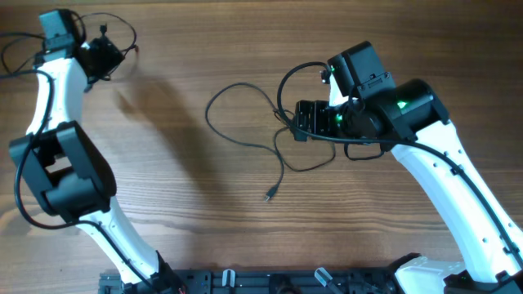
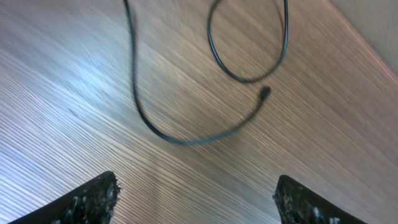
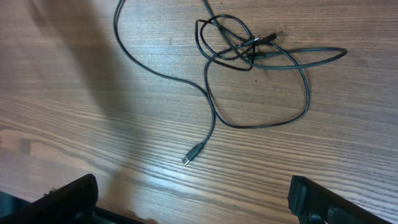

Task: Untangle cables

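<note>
Cables (image 3: 214, 118) are lying tangled at the table's (image 1: 180, 212) middle, straight ahead of my right gripper (image 3: 194, 198), which I'm holding wide open and empty. It's nearer than the left gripper (image 2: 196, 199), also open, hovering over one separate strand (image 2: 134, 81). The knot (image 3: 239, 51) is sitting beyond the loose plug (image 3: 194, 152).

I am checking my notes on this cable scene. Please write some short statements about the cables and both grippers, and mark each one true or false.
1. The right gripper is open and holds nothing. True.
2. The left gripper is shut on a cable. False: it is open, and the cable lies on the table ahead of it.
3. A tangle of black cables lies in front of the right gripper. True.
4. Every plug is buried in the tangle. False: one plug lies free on the wood, away from the tangle.
</note>
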`<state>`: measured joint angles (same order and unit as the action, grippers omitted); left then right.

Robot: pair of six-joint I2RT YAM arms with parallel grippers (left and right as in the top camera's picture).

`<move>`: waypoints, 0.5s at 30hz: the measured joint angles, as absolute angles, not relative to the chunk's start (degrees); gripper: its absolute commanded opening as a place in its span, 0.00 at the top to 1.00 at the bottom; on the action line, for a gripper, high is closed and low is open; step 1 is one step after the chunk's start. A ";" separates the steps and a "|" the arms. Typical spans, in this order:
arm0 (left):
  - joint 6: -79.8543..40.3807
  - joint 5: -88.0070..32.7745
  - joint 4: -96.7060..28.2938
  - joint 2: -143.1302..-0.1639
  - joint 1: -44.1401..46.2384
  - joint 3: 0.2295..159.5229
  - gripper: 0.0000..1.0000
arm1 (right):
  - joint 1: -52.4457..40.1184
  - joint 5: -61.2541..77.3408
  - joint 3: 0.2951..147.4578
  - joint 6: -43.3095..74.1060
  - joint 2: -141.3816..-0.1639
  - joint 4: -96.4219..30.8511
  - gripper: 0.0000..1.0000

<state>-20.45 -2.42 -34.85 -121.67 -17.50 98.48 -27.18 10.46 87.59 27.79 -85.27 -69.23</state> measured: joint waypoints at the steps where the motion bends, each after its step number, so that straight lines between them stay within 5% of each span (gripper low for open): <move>1: -22.52 -2.00 -35.05 -122.23 -16.80 98.48 0.02 | -27.18 10.48 87.59 27.77 -85.27 -69.49 0.00; 15: -33.93 -0.36 -24.43 -131.20 -16.56 98.41 0.10 | -27.18 10.48 87.57 27.77 -85.27 -69.76 0.00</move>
<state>-33.93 -0.36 -24.43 -131.20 -16.56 98.41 -27.18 10.48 87.57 27.77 -85.27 -69.76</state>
